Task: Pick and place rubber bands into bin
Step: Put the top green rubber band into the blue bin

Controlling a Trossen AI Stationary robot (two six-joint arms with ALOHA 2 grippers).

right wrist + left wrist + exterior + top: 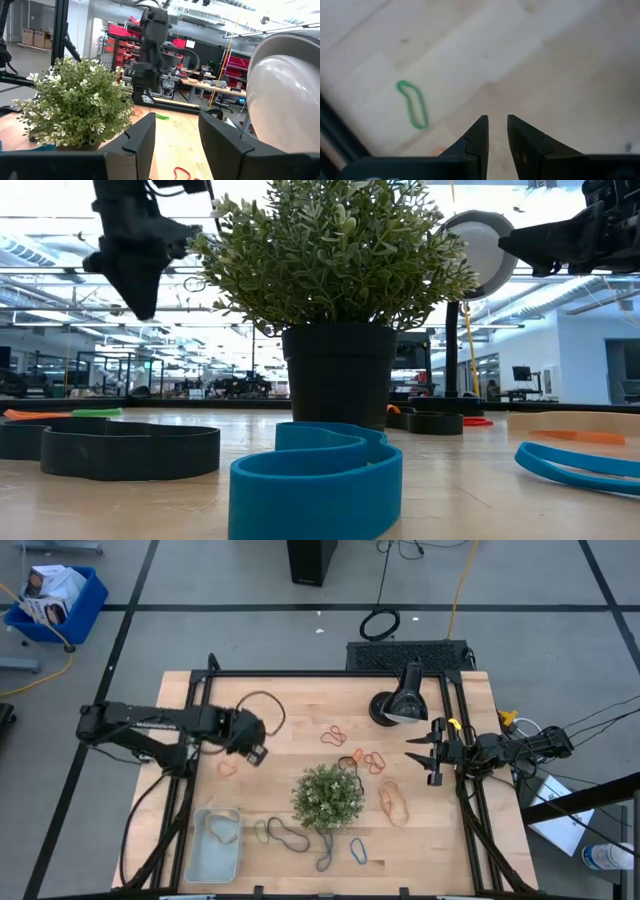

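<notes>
1. High view: the bin (214, 843) sits at the table's front-left corner, holding one tan band.
2. Left gripper (256, 752) hovers empty, fingers slightly parted.
3. Rubber bands (372, 761) lie scattered around the plant (327, 797), which hides some.
4. Right gripper (423, 760) waits open at the right.

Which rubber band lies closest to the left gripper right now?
The green band beneath the left gripper, hidden in the high view but seen in the left wrist view, lying on bare wood left of the plant; every other band lies farther off.
</notes>
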